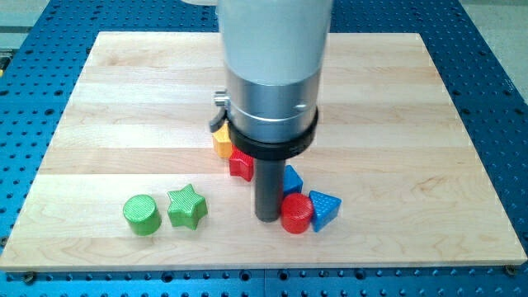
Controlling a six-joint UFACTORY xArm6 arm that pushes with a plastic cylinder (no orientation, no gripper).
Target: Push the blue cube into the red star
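- My tip (266, 218) is a plain dark rod end with nothing to open or close; it grips nothing and rests on the wooden board (107, 99), toward the view's bottom of the central cluster.
- Just beside my tip on the view's right sits the red cylinder (296, 214), touching or nearly touching the rod; I cannot tell which.
- Past that cylinder, further to the view's right, lies the blue triangular block (325, 209), pressed against the cylinder, one pointed end aimed toward the view's bottom.
- Well apart on the view's left of my tip stand the green star (187, 206) and, beyond it, the green cylinder (141, 214), both clear of the job.
- Behind the rod, a little to the view's right and toward the top, the blue cube (291, 178) shows a good part; the rod hides its left part, so its facing and any long axis cannot be read. A cube would have no real long axis anyway.
- Just left of the rod and further toward the top lies the red star (241, 163), partly hidden by the arm's collar; its points cannot be sorted out.
- Farthest is the yellow block (222, 141), shape unclear, touching the star.
- As I judge it, cube and star lie near each other with the rod between them in the picture, so the cube needs a push toward the view's left and slightly upward.
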